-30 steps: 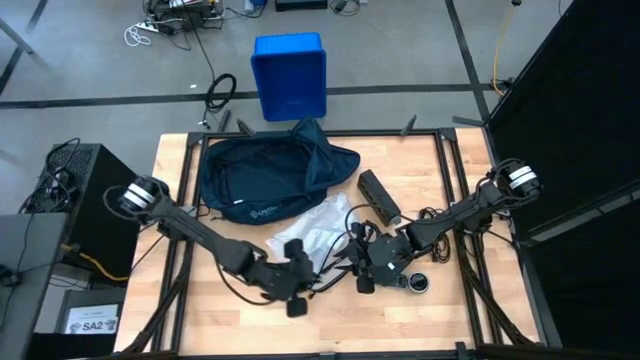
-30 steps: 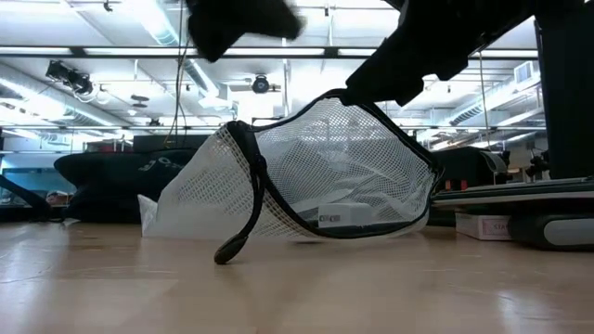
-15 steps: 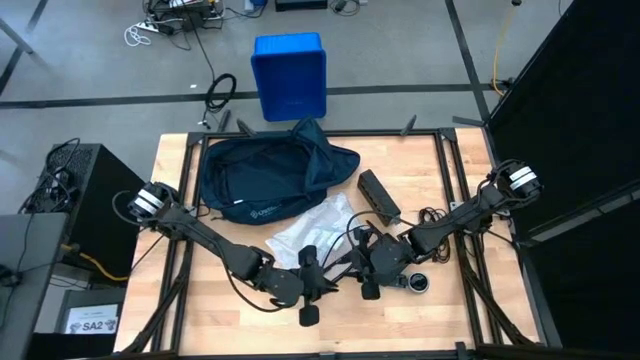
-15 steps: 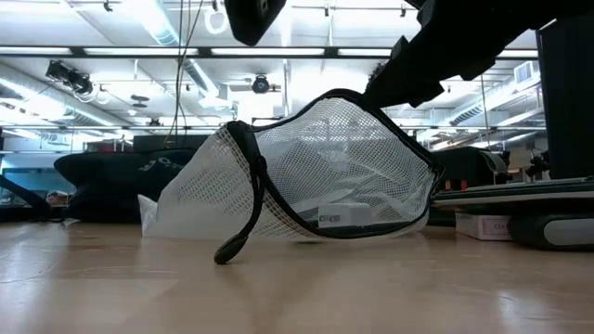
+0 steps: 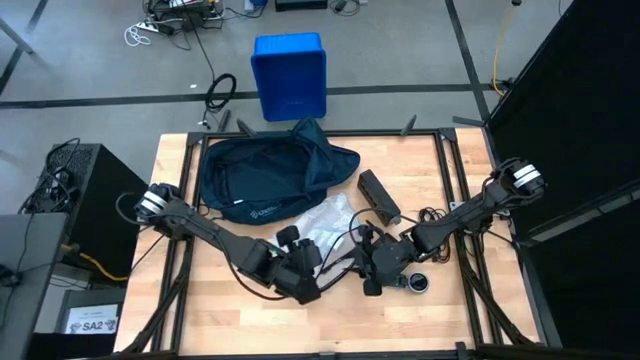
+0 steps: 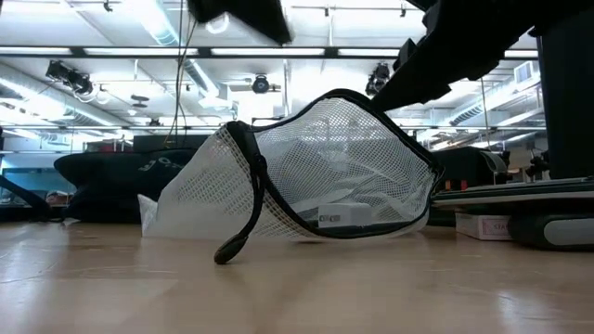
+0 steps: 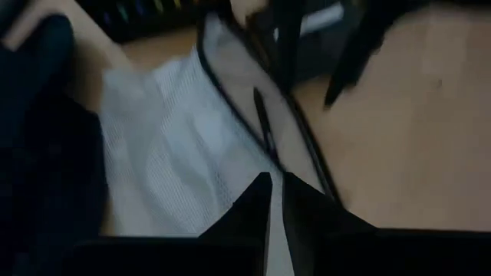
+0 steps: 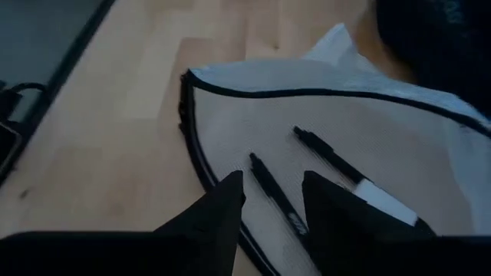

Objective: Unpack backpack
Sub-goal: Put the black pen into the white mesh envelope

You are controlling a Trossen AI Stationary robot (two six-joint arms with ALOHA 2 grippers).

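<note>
Overhead, you see the navy backpack [image 5: 265, 178] lying at the worktop's [image 5: 450, 310] far side. Your right claw's [image 8: 270, 195] wrist view shows pens inside the white mesh pouch [image 8: 322, 146]; its fingers stand narrowly apart. Your left claw [image 7: 275, 195] is closed.

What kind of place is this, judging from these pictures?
Probably a robotics lab or workshop: a wooden table on a bare concrete floor, loose cables on that floor, and ceiling ducts with strip lights overhead.
</note>
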